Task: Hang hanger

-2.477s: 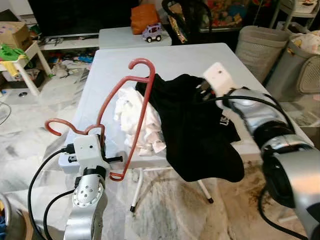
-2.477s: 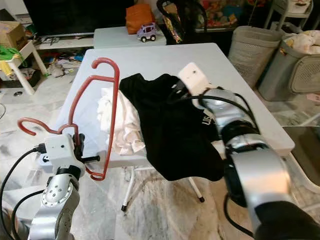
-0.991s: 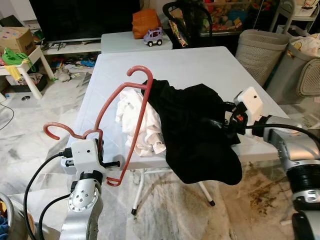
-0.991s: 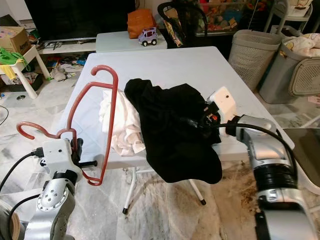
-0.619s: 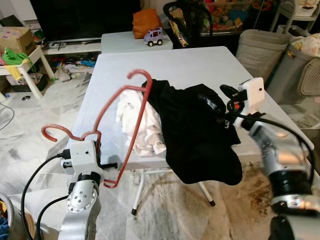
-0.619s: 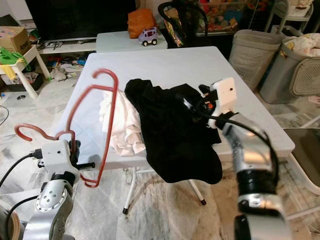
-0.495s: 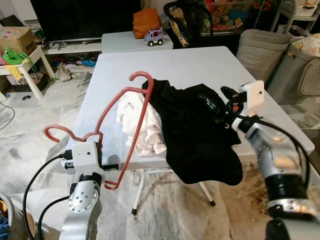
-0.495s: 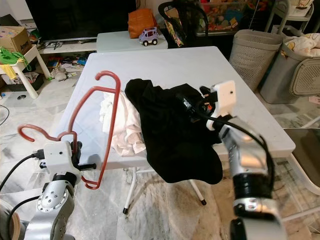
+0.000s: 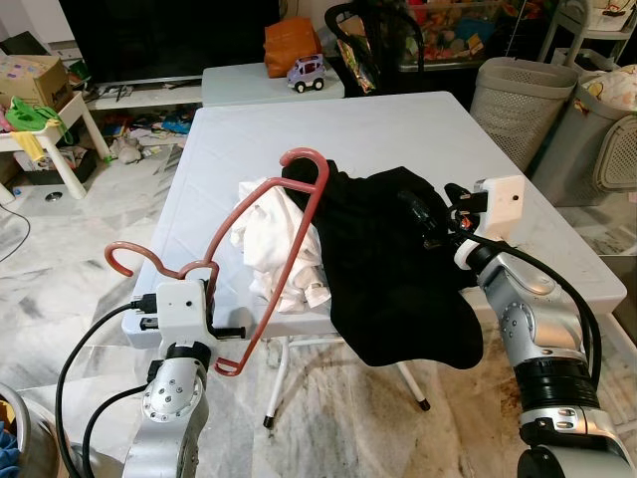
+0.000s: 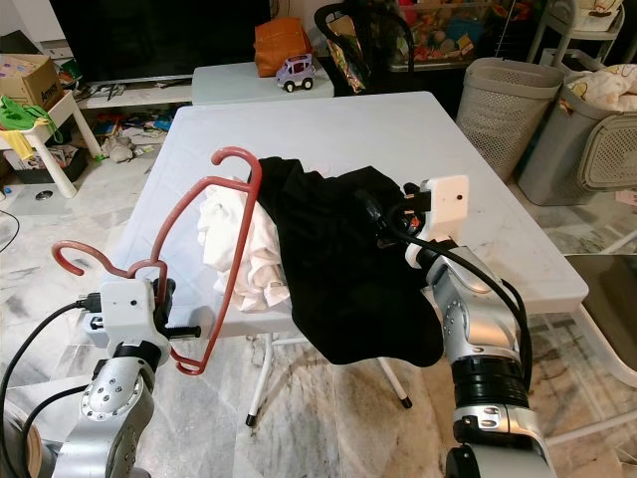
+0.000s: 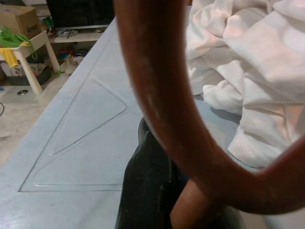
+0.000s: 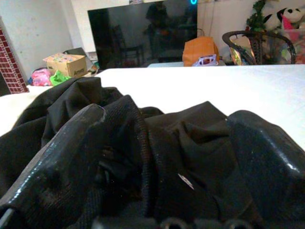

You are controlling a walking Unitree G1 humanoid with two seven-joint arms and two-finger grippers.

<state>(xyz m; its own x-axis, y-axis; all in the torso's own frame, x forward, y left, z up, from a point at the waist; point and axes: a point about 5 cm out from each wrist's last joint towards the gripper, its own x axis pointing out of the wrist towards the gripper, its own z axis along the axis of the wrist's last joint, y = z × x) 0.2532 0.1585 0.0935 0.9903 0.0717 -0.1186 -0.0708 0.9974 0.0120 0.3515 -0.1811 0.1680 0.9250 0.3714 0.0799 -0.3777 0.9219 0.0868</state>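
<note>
At the near left, a red hanger (image 9: 261, 257) is held by the left gripper (image 9: 204, 295), whose fingers are pinched on the hanger's neck. Its long axis is tilted steeply, rising from the gripper up and away to the hook (image 9: 302, 162), which is poised over the table (image 9: 398, 124) and curls toward the left. A second red hook (image 9: 121, 251) is seen beside the gripper, curling left. At the near right, the right gripper (image 9: 430, 213) is placed at the black garment (image 9: 393, 269), its fingers spread with folds of the cloth between them. That garment is draped over the table's near edge and hangs down. White cloth (image 9: 274, 244) is heaped just beside it, behind the hanger. Beyond the table, a low table (image 9: 244, 82) with a toy car (image 9: 305, 71) and an orange bag (image 9: 290, 45), a dark TV (image 9: 159, 40), and laundry baskets (image 9: 518, 100) at far right are seen.
</note>
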